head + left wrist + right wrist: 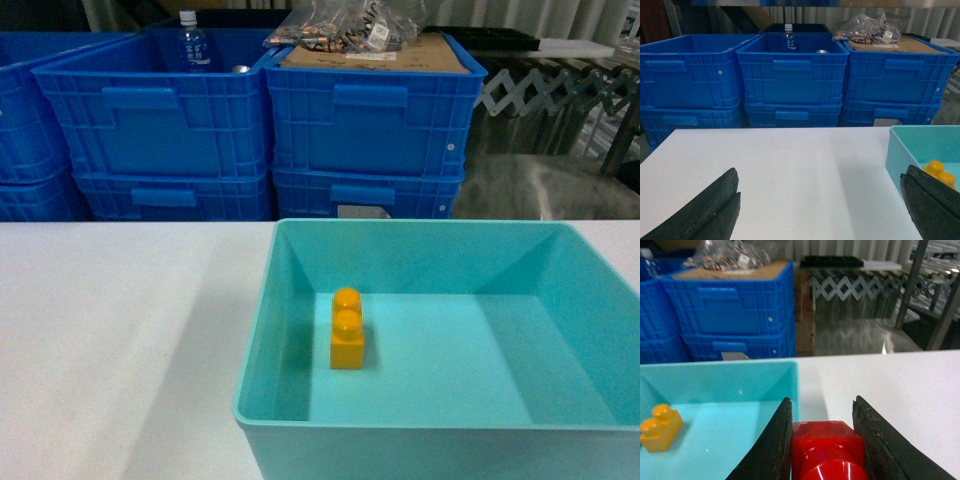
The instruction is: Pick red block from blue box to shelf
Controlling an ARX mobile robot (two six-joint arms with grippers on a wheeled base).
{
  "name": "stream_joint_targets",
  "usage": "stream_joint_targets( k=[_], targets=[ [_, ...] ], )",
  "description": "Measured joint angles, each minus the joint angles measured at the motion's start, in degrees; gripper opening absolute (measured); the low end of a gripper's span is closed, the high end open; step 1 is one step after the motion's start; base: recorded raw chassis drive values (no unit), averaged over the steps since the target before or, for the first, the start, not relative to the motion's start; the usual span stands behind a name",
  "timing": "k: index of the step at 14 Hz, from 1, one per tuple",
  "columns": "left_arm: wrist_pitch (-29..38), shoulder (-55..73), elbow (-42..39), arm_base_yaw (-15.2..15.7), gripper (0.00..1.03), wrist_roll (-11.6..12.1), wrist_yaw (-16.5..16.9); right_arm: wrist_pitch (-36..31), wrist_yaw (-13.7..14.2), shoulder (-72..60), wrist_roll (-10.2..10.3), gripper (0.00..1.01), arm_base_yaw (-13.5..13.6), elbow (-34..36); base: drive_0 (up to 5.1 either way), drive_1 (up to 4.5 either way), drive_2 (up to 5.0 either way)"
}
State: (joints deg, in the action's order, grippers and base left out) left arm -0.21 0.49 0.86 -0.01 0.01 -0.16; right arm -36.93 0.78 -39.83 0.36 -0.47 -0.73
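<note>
Ribbed royal-blue crates (pixel 260 120) are standing stacked beyond the white table's (pixel 120 340) far edge — one is holding a water bottle (pixel 192 42), another cardboard and bagged parts (pixel 345 25). The right gripper (pixel 822 440) is clamping the glossy red block (pixel 827 450) between dark, rough-surfaced fingers (pixel 772 445), just past the right rim of the smooth turquoise blue box (pixel 440 330). A yellow two-stud brick (pixel 347 330) is sitting inside the box. The left gripper (pixel 825 210) is hanging spread wide over bare tabletop.

No lettering can be read anywhere. The water bottle (pixel 193 42) in the blue crate (pixel 160 105) wears a label too blurred to make out, and the pale sticker (pixel 362 211) on the lower crate front shows no legible characters.
</note>
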Motion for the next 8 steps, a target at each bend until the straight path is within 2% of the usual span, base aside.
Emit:
stream_joint_targets(
  k=[8],
  targets=[
    [0.0, 0.0, 0.0, 0.0, 0.98, 0.0, 0.1, 16.5, -0.7, 19.3, 0.0, 0.29, 0.5, 0.1, 0.0, 0.00, 0.0]
  ],
)
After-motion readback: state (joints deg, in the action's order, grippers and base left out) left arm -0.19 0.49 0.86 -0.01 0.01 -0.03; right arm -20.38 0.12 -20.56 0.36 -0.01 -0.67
